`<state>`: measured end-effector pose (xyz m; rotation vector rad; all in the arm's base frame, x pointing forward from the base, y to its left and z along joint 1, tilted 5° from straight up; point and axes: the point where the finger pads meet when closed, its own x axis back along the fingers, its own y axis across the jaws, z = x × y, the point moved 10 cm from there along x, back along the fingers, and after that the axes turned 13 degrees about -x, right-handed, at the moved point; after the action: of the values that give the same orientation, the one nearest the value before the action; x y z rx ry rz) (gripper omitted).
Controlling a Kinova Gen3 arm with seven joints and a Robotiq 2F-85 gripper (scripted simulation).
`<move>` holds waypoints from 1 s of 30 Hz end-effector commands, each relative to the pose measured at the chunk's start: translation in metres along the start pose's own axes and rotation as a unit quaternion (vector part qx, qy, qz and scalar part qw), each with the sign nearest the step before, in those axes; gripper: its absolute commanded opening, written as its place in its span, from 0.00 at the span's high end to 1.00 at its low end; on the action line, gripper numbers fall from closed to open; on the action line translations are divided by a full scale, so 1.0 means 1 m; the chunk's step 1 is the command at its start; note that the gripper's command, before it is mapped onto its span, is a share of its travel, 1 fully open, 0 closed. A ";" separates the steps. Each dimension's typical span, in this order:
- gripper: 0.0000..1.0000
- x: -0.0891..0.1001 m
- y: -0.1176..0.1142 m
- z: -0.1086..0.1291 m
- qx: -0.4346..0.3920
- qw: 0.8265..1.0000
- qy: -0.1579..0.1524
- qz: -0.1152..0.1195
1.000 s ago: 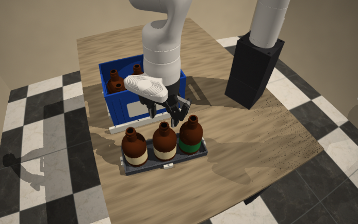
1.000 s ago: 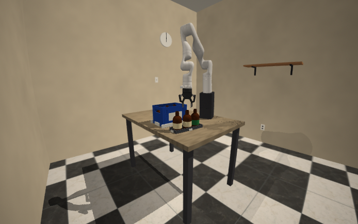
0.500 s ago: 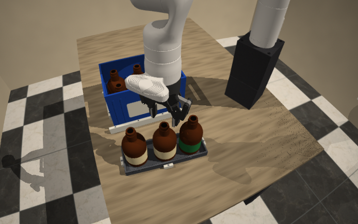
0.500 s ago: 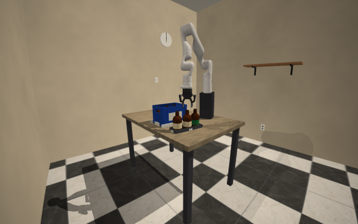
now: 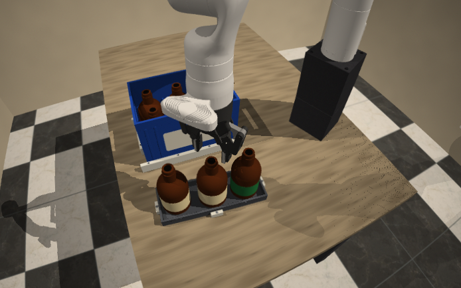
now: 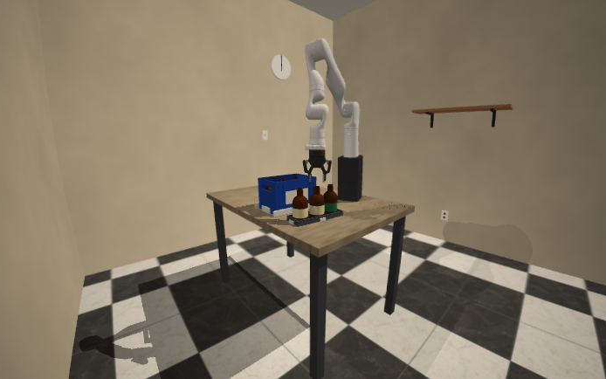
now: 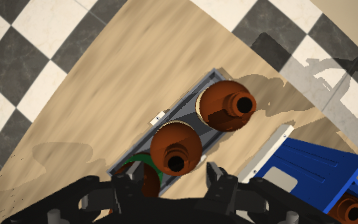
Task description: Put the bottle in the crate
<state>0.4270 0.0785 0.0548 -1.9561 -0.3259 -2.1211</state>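
Note:
Three brown bottles stand upright in a dark grey tray (image 5: 208,208) near the table's front. Two carry cream labels (image 5: 173,188) (image 5: 211,181); the right one has a green label (image 5: 246,172). A blue crate (image 5: 164,117) behind the tray holds at least three brown bottles (image 5: 149,105); my arm hides its right part. My gripper (image 5: 214,150) is open and empty, hanging just above the neck of the middle bottle. In the wrist view that bottle (image 7: 175,147) sits between my fingers, with the green-label bottle partly hidden by the left finger.
The arm's black base block (image 5: 326,89) stands at the table's back right. A white strip (image 5: 175,158) lies along the crate's front foot. In the exterior view the crate (image 6: 282,191) and tray (image 6: 315,217) sit near the table's near-left edge.

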 end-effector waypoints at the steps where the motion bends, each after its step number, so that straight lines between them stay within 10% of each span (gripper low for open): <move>1: 0.36 0.001 -0.001 -0.001 -0.002 1.000 0.002 0.000; 30: 0.36 -0.001 -0.001 -0.001 -0.002 1.000 0.002 0.000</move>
<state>0.4277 0.0784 0.0547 -1.9527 -0.3260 -2.1245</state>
